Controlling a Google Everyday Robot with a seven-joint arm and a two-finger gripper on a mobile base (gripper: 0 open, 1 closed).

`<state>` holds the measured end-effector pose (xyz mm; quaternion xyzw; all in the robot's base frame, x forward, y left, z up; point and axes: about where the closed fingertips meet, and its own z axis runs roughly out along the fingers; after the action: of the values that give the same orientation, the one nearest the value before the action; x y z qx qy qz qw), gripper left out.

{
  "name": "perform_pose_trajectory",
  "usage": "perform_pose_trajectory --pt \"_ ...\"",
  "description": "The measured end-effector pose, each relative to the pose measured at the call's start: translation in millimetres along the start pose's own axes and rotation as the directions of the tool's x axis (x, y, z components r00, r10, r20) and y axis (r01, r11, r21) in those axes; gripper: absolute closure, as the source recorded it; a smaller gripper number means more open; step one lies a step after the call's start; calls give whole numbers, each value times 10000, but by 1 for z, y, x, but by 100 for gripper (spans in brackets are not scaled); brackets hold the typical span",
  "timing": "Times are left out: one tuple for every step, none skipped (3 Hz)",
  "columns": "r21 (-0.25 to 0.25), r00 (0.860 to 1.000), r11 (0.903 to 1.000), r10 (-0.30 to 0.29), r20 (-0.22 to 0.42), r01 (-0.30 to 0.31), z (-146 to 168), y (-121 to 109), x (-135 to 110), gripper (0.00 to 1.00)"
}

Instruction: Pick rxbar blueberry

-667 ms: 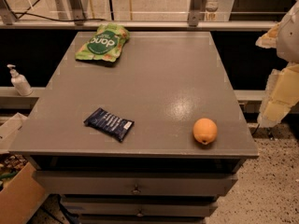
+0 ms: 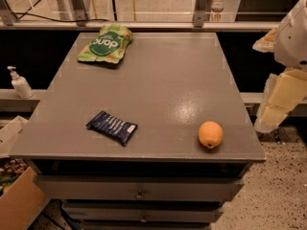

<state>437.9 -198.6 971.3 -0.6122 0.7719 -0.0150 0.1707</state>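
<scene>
The rxbar blueberry (image 2: 112, 127) is a small flat dark navy wrapper with pale lettering. It lies flat on the grey table top (image 2: 163, 80), near the front edge at the left, turned at a slight angle. My gripper (image 2: 274, 110) hangs at the far right of the view, beyond the table's right edge and far from the bar. It shows as cream-coloured parts below the white arm (image 2: 293, 35). It holds nothing that I can see.
An orange fruit (image 2: 210, 134) sits near the front right corner. A green pouch (image 2: 105, 44) lies at the back left. A white pump bottle (image 2: 19, 83) stands on a ledge to the left. Drawers (image 2: 139, 188) are below the table top, and a cardboard box (image 2: 17, 202) is at lower left.
</scene>
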Motion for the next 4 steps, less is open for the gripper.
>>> perform_pose_trajectory --pt "-450 9976 9986 -246 642 275 13 13 -25 0" --pt "-793 9903 9948 -541 1277 646 24 28 -61 0" --pt "-974 9801 9898 -849 1795 1036 33 40 -95 0" --pt "-1021 9683 9849 -1146 2219 1399 41 51 -129 0"
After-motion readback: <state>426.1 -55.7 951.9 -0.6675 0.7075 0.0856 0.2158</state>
